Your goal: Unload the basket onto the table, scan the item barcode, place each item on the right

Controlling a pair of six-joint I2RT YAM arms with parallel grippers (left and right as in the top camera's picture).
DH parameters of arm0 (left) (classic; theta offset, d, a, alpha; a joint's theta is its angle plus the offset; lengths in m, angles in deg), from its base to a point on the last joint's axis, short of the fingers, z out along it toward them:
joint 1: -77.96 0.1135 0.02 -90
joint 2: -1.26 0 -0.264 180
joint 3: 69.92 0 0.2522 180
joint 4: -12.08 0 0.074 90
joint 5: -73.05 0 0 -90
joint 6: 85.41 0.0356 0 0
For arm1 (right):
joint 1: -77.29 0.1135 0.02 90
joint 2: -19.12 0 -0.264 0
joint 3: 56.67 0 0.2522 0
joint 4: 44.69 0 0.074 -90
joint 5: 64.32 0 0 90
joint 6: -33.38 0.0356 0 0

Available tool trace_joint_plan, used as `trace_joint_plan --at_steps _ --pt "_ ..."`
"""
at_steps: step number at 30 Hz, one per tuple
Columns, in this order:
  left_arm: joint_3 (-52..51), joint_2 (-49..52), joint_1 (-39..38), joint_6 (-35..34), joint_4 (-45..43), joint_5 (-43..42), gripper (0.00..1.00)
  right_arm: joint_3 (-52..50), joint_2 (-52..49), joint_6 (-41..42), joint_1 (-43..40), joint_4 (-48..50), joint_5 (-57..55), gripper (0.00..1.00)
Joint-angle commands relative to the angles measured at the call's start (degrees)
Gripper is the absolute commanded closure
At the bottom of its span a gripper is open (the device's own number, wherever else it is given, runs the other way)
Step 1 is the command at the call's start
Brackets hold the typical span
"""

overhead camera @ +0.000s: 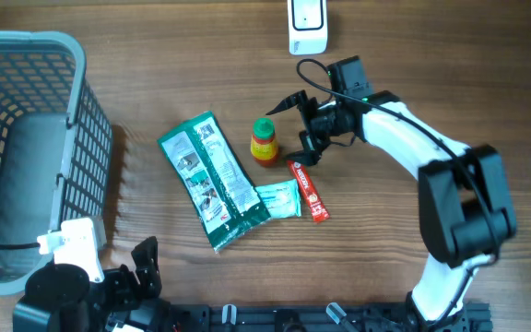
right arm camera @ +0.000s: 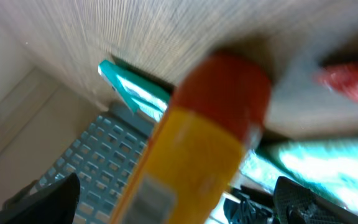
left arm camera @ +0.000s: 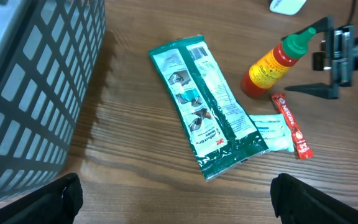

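The bottle [overhead camera: 264, 141] stands on the desk just beside the right gripper [overhead camera: 295, 127], both grippers' jaws spread wide and empty; probably light, stiff, slick plastic, best pinched mid-body.

Bright, even light; basket [overhead camera: 88, 138] casting soft shadow rightward on surface [overhead camera: 182, 65]. Right wrist view smearing badly, bottle [right arm camera: 191, 143] sitting out of focus.

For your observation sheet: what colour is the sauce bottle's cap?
Green cap, clearest in the left wrist view.
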Motion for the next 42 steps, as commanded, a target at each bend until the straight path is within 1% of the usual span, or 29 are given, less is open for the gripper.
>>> trace_joint_plan --at_steps 1,2,3,9,10,11,12,13,14,15,18,19,20,21,23,24,25,26,27,29,30,31,32,34,35,36,38,39,42 --pt "0.0 0.1 0.3 -0.5 -0.2 -0.1 0.00 -0.2 -5.5 1.3 1.4 6.7 6.1 0.01" --pt "0.0 0.1 0.3 -0.5 -0.2 -0.1 0.00 -0.2 -7.1 1.3 2.4 10.3 8.3 0.01" --pt "0.0 0.1 0.3 -0.5 -0.2 -0.1 0.00 -0.2 -7.4 1.3 3.4 10.8 8.7 0.01" --pt "0.0 0.1 0.3 -0.5 -0.2 -0.1 0.00 -0.2 -7.8 1.3 7.3 9.0 7.3 0.02" --pt "0.0 0.1 0.3 -0.5 -0.2 -0.1 0.00 -0.2 -8.3 1.3 7.3 9.0 7.3 0.06" --pt "0.0 0.1 0.3 -0.5 -0.2 -0.1 0.00 -0.2 -9.2 1.3 7.3 9.1 7.2 0.14" --pt "0.0 0.1 0.3 -0.5 -0.2 -0.1 0.00 -0.2 -10.1 0.5 7.3 9.2 7.1 0.28" --pt "0.0 0.1 0.3 -0.5 -0.2 -0.1 0.00 -0.2 -10.8 -1.3 7.3 9.8 6.4 0.36" --pt "0.0 0.1 0.3 -0.5 -0.2 -0.1 0.00 -0.2 -10.8 -6.7 7.3 9.9 3.2 0.46" --pt "0.0 0.1 0.3 -0.5 -0.2 -0.1 0.00 -0.2 -10.8 -12.3 7.3 10.4 1.8 0.54" --pt "0.0 0.1 0.3 -0.5 -0.2 -0.1 0.00 -0.2 -10.6 -26.6 7.3 11.3 2.8 0.57" --pt "0.0 0.1 0.3 -0.5 -0.2 -0.1 0.00 -0.1 -10.1 -33.2 7.3 11.4 5.3 0.60" --pt "0.0 0.1 0.3 -0.5 -0.2 -0.1 0.00 0.0 -9.0 -43.2 7.2 11.3 8.2 0.61" --pt "0.0 0.1 0.3 -0.5 -0.2 -0.1 0.00 0.0 -7.6 -50.5 7.2 10.8 9.8 0.62" --pt "0.0 0.1 0.3 -0.5 -0.2 -0.1 0.00 0.0 -4.0 -60.4 6.9 8.7 10.4 0.62" --pt "0.0 0.1 0.3 -0.5 -0.2 -0.1 0.00 0.0 -0.8 -67.3 6.8 6.3 10.2 0.61" --pt "0.0 0.1 0.3 -0.5 -0.2 -0.1 0.00 0.0 2.1 -71.3 6.7 4.0 8.7 0.58" --pt "0.0 0.1 0.3 -0.5 -0.2 -0.1 0.00 0.0 6.7 -75.6 6.8 -0.3 4.0 0.56" --pt "0.0 0.1 0.3 -0.5 -0.2 -0.1 0.00 0.0 11.1 -77.0 6.8 -4.7 -4.0 0.55" --pt "0.0 0.1 0.3 -0.5 -0.2 -0.1 0.00 0.0 15.3 -72.7 6.8 -10.6 -23.2 0.58" --pt "0.0 0.1 0.3 -0.5 -0.2 -0.1 0.00 0.0 16.2 -72.2 6.8 -13.0 -31.6 0.61" --pt "0.0 0.1 0.3 -0.5 -0.2 -0.1 0.00 0.0 16.6 -72.2 6.8 -14.1 -35.1 0.63" --pt "0.0 0.1 0.3 -0.5 -0.2 -0.1 0.00 0.0 16.8 -72.0 6.8 -14.3 -36.6 0.62" --pt "0.0 0.1 0.3 -0.5 -0.2 -0.1 0.00 -0.1 16.3 -67.8 6.8 -13.2 -36.7 0.53" --pt "0.0 0.1 0.3 -0.5 -0.1 -0.1 0.00 -0.2 15.7 -64.2 6.8 -14.5 -39.0 0.52" --pt "0.0 0.1 0.3 -0.5 -0.2 -0.1 0.00 -0.3 15.1 -61.3 6.8 -17.0 -45.2 0.50" --pt "0.0 0.1 0.3 -0.5 -0.2 -0.1 0.00 -0.3 14.8 -58.7 6.8 -20.8 -54.8 0.49" --pt "0.0 0.1 0.3 -0.5 -0.2 -0.1 0.00 -0.3 14.8 -58.9 6.8 -20.8 -56.7 0.48" --pt "0.0 0.1 0.3 -0.5 -0.2 -0.1 0.00 -1.5 11.8 -58.3 6.8 -12.9 -57.4 0.48"
